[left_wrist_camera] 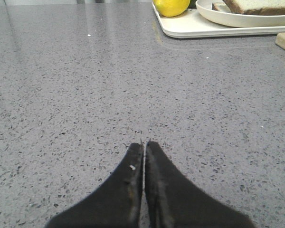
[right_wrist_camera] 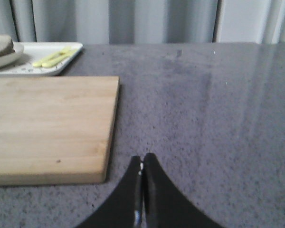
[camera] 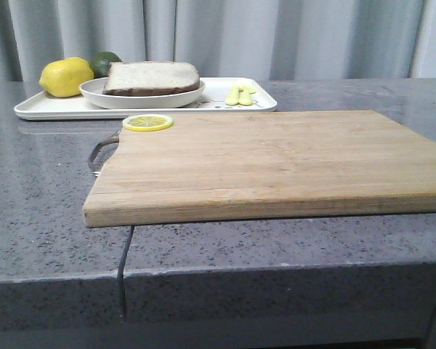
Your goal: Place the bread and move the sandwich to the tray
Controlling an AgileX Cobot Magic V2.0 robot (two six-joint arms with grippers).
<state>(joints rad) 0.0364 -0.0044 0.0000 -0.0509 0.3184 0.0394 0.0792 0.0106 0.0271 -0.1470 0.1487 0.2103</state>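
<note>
The white tray [camera: 51, 109] stands at the far left part of the grey counter [camera: 43, 211], behind the wooden cutting board [camera: 276, 163]. On the tray is a round white plate [camera: 142, 98], and in this plate lies the sandwich [camera: 151, 78]; I see only its top bread slice and brown crust (the filling is hidden from me). Beside the plate, also on the tray, rests a yellow lemon [camera: 65, 76], with a dark green fruit [camera: 105, 62] just behind it. On the other side of the plate lie small pale yellow pieces [camera: 240, 94]; I cannot tell what they are. A lemon slice [camera: 147, 122] lies on the far left corner of the board.

My left gripper [left_wrist_camera: 144, 145] is over the bare counter, fingers pressed together, holding nothing. My right gripper [right_wrist_camera: 142, 159] is also pressed together and empty, near the right edge of the board.
</note>
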